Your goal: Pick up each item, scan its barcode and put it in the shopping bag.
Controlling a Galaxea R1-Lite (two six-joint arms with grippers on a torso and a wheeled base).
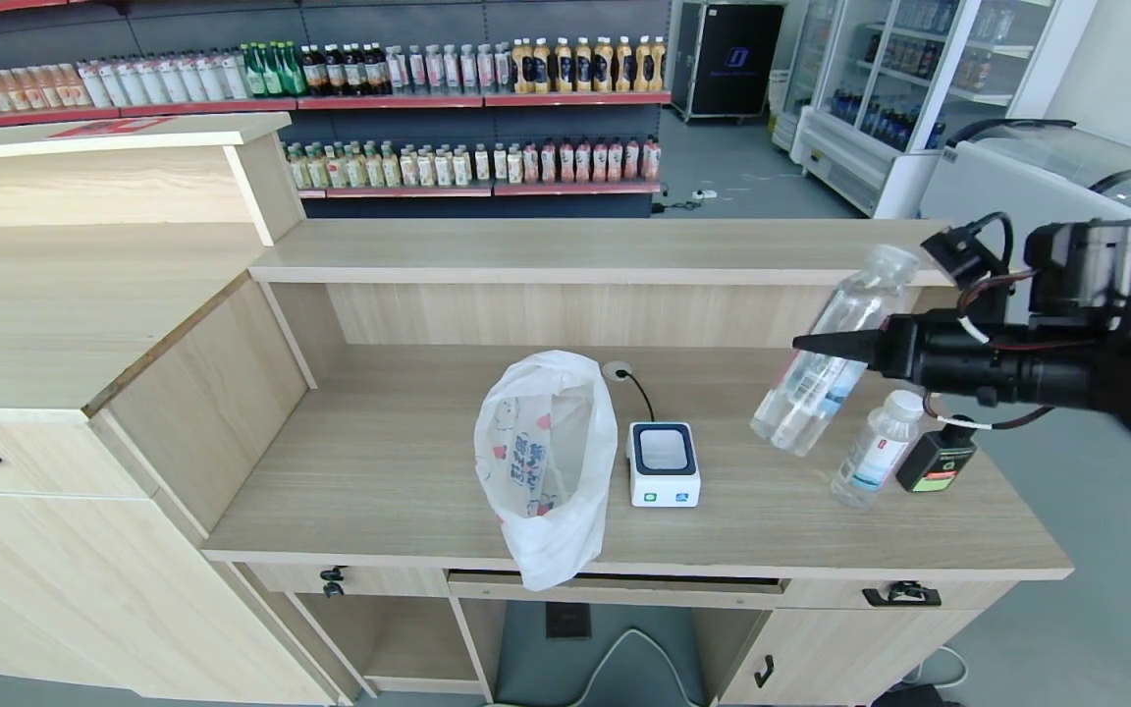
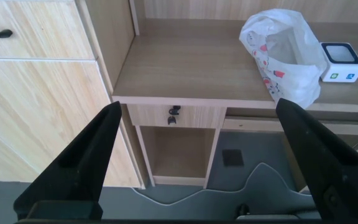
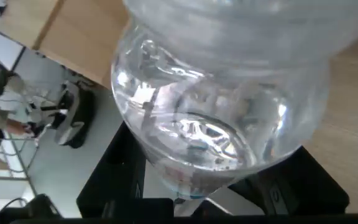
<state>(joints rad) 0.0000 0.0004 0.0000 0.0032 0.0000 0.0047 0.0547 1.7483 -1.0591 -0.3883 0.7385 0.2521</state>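
Note:
My right gripper (image 1: 819, 348) is shut on a clear water bottle (image 1: 835, 344), holding it tilted in the air above the right part of the counter, to the right of the white barcode scanner (image 1: 664, 463). Seen close in the right wrist view, the water bottle (image 3: 222, 112) shows its rounded clear body. The white shopping bag (image 1: 546, 462) stands open just left of the scanner. Raised in front of the counter's left end, my left gripper (image 2: 197, 168) is open with nothing in it; from there the bag (image 2: 284, 53) and scanner (image 2: 340, 61) lie ahead on the counter.
A small clear bottle with a white cap (image 1: 875, 447) stands on the counter's right side, beside a black bottle with a green label. A raised ledge (image 1: 585, 250) borders the counter at the back, and a tall cabinet (image 1: 84, 324) at the left.

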